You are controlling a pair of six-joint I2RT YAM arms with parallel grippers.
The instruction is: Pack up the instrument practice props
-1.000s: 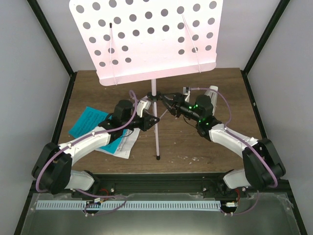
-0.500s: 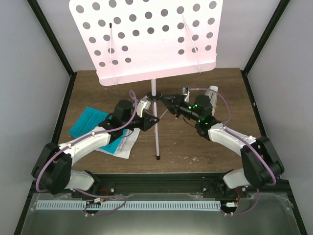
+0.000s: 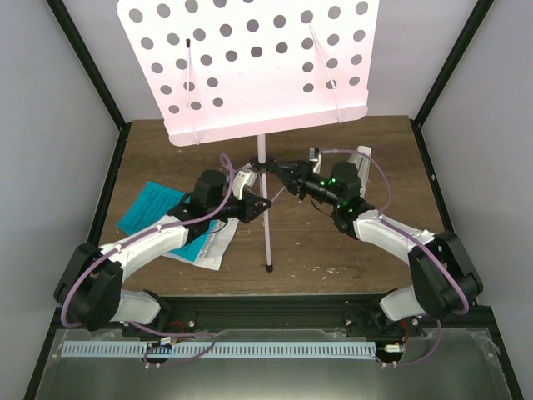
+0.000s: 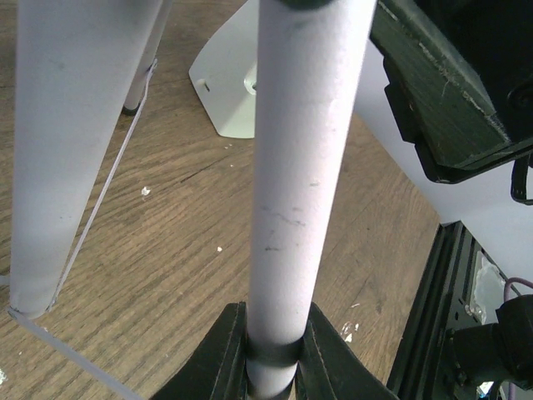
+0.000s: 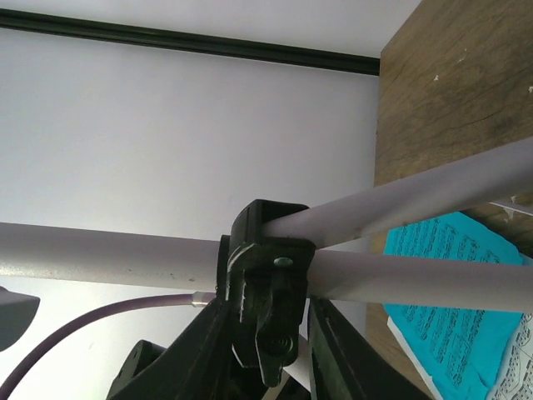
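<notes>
L fingers (image 4: pixel 219 360) & R fingers (image 5: pixel 196 350) pinch 1 stand (image 3: pixel 266 112); 1 booklet (image 3: pixel 150 204), 1 metronome (image 4: pixel 233 92).

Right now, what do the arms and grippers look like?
Both the left arm and right arm have white shells between black joints, each trailing a lilac cable. The left gripper and right gripper are black; green lights glow on the right wrist.
</notes>
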